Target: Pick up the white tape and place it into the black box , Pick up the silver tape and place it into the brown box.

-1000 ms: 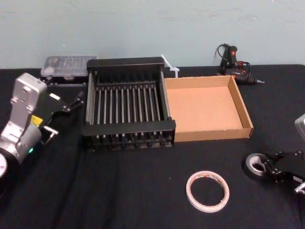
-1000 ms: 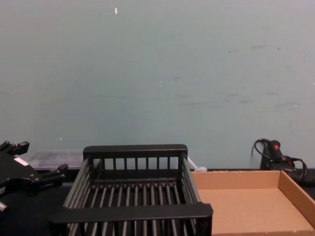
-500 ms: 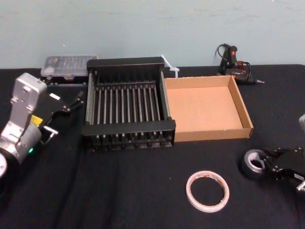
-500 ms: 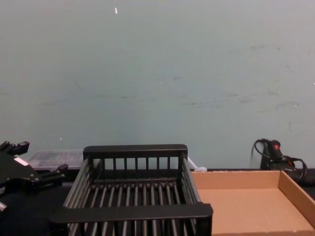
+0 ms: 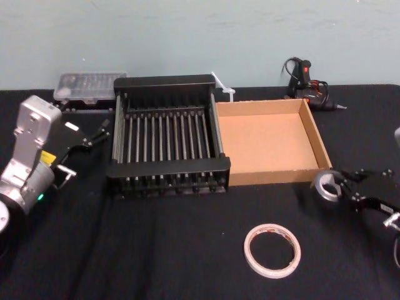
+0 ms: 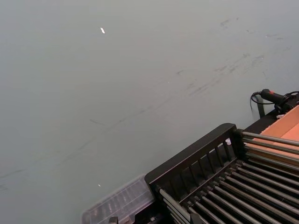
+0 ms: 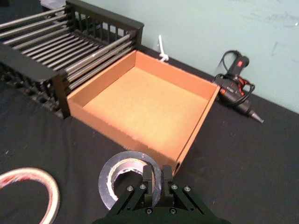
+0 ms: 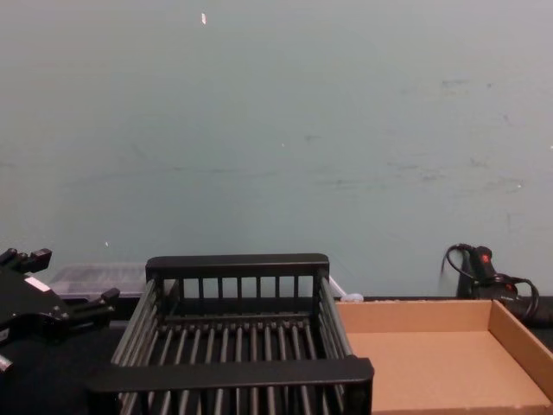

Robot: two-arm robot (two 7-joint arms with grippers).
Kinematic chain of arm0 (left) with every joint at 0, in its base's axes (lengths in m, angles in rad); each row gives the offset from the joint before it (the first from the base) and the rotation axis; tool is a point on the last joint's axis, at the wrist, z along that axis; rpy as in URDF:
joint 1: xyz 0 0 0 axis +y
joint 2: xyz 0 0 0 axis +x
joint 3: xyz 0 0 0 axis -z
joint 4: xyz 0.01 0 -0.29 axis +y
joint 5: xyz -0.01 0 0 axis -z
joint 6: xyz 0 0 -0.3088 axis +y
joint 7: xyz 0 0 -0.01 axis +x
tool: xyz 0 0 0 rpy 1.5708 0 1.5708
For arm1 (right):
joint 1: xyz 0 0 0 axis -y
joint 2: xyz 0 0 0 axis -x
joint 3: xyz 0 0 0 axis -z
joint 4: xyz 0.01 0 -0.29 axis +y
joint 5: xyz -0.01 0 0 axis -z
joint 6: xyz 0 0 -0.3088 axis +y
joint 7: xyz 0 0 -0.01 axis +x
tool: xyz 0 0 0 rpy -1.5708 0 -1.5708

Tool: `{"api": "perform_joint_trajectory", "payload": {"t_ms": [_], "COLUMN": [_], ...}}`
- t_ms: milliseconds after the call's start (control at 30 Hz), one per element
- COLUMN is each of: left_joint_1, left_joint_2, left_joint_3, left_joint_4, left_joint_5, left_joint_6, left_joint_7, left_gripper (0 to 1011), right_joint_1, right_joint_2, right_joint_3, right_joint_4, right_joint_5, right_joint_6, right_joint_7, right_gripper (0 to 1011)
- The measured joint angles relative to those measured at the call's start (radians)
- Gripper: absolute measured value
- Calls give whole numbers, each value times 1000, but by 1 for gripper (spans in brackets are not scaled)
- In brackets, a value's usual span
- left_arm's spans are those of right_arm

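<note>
My right gripper (image 5: pixel 345 188) is shut on the wall of the silver tape (image 5: pixel 326 185), a grey roll with a pale hollow centre. It holds the roll just outside the front right corner of the brown box (image 5: pixel 281 177). In the right wrist view, the gripper (image 7: pixel 157 180) pinches the roll (image 7: pixel 122 179) in front of the tan tray (image 7: pixel 145 102). The white tape (image 5: pixel 272 250) lies flat on the black cloth nearer me, and its edge (image 7: pixel 32 193) shows in the wrist view. The black box (image 5: pixel 169 167) stands left of the tray. My left gripper (image 5: pixel 97 133) is open, parked left of the crate.
A glue gun (image 5: pixel 309 87) with its cable lies behind the tray at the far right. A clear plastic case (image 5: pixel 87 84) sits behind the crate's left corner. A white strip (image 5: pixel 223 85) pokes up between crate and tray. Black cloth covers the table.
The right gripper has carried the silver tape away from me and slightly left, from the cloth at the right edge to the brown box's front right corner. The left arm has not moved.
</note>
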Motion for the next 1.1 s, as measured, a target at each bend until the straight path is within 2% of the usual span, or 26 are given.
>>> {"api": "perform_joint_trajectory", "payload": {"t_ms": [233,633,1100], "left_joint_1": [0,0,0], "left_joint_2": [0,0,0], "left_joint_3": [0,0,0], "left_joint_4": [0,0,0], "left_joint_5": [0,0,0], "left_joint_6": [0,0,0], "left_joint_7": [0,0,0], "left_gripper": [1001,1001,1001], "right_joint_1": [74,215,311], "right_joint_2": [-32,-98,-150], "right_joint_3": [-33,-72,-114], "right_joint_4": [33,148,250], "right_joint_5": [-27,-69,-91], "right_joint_6": [19,38,35], "right_joint_7": [-23,-36,-15], "right_gripper": [133,133,133]}}
